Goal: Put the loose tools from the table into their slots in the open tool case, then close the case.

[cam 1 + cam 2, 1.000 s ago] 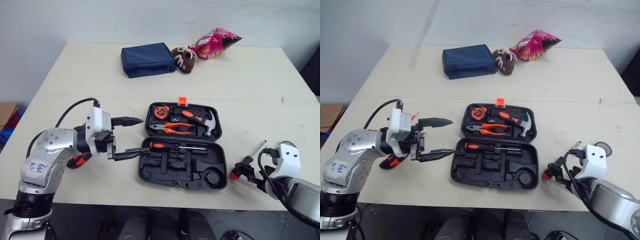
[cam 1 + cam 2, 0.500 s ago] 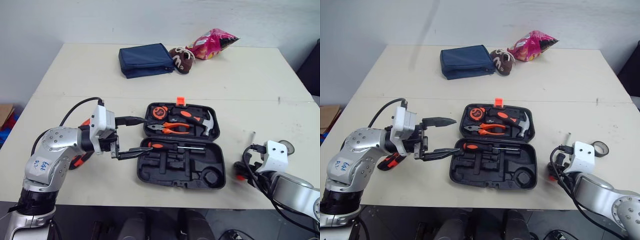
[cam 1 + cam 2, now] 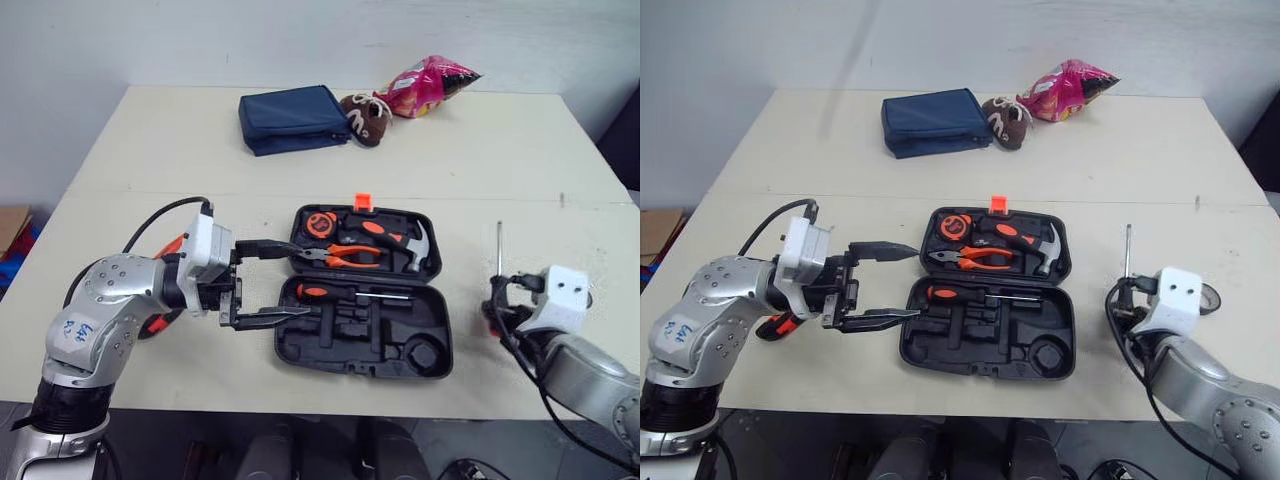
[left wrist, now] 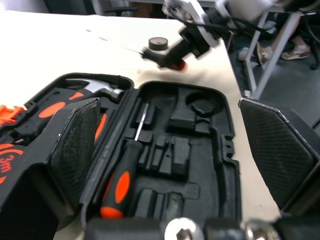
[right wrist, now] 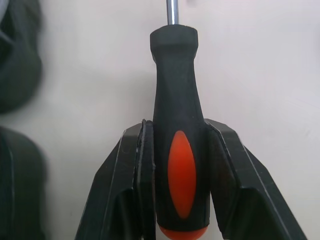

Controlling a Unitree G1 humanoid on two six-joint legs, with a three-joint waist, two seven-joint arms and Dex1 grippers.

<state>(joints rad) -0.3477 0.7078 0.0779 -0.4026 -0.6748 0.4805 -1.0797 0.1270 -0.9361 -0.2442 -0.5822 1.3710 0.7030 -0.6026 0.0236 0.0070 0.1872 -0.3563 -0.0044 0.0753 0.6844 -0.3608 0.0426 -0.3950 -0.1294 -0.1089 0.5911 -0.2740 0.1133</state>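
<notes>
Black plastic tool case (image 3: 362,345) lies open on the beige table (image 3: 150,150). It holds four tools. The lid has one tape measure (image 3: 320,222) marked "3m", one pair of pliers (image 3: 340,258) and one hammer (image 3: 405,240). The base has one orange-and-black screwdriver (image 3: 345,294).

A second screwdriver (image 5: 175,75) sits clamped by its handle in the right gripper (image 5: 175,125), to the right of the case, with its shaft pointing away from the robot. One black tape roll (image 4: 158,43) lies near it.

The left gripper (image 3: 298,282) is spread wide and holds nothing, its fingers reaching over the case's left edge. One more orange-and-black tool (image 3: 160,320) lies by the left arm, partly hidden.

At the far side sit one blue pouch (image 3: 292,118), one brown plush toy (image 3: 365,117) and one pink snack bag (image 3: 430,85) whose print is unreadable.
</notes>
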